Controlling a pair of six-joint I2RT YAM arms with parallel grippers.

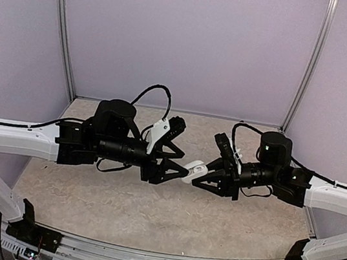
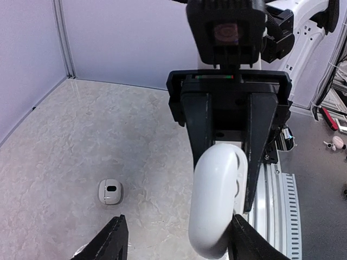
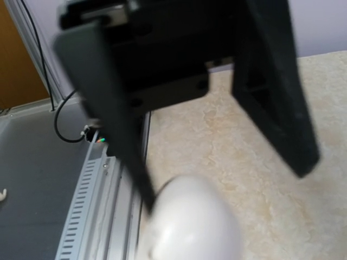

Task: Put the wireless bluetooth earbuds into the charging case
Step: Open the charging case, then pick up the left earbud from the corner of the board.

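Note:
An earbud (image 2: pixel 110 192), a small roundish white shell with a dark spot, lies on the table below and left of my left gripper (image 2: pixel 178 230). The top view does not show it. My left gripper (image 1: pixel 178 163) is open, and its right fingertip (image 2: pixel 244 230) is beside the lower end of the white oval charging case. My right gripper (image 1: pixel 203 174) faces the left one and is shut on that oval (image 1: pixel 193 171), held in the air. The oval fills the bottom of the right wrist view (image 3: pixel 190 222), blurred. I cannot make out a second earbud on the table.
The marbled table top (image 1: pixel 148 211) is enclosed by lilac walls. A ribbed metal rail (image 2: pixel 282 211) runs along its near edge. Two small whitish pieces (image 2: pixel 337 142) lie on the grey floor beyond the rail. Both arms meet above the table's middle.

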